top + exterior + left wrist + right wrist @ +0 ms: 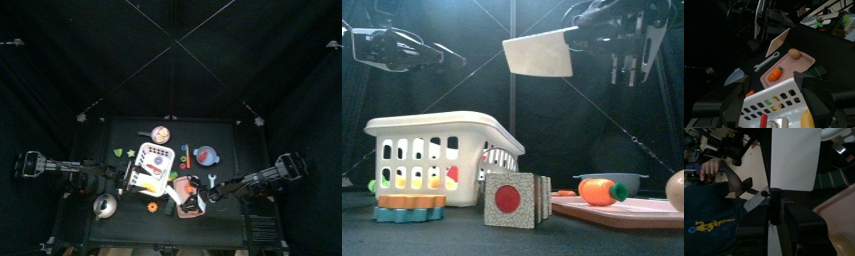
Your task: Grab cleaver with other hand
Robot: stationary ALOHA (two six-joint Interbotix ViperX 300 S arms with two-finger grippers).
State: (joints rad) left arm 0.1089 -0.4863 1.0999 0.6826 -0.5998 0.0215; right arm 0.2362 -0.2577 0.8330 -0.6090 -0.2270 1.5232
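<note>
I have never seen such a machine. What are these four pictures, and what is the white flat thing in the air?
This is a robot with two black arms at a small black table. One picture looks down from above, one looks level from the table's front edge, and two come from cameras on the wrists.

The white flat thing is a cleaver. The right tool is shut on its handle and holds it high above the table. The left tool is open and holds nothing.

On the table are a white basket, a pink cutting board bearing a toy carrot, a wrench, and a block with a red dot. The right wrist picture also shows a person's hand beyond the curtains.
</note>
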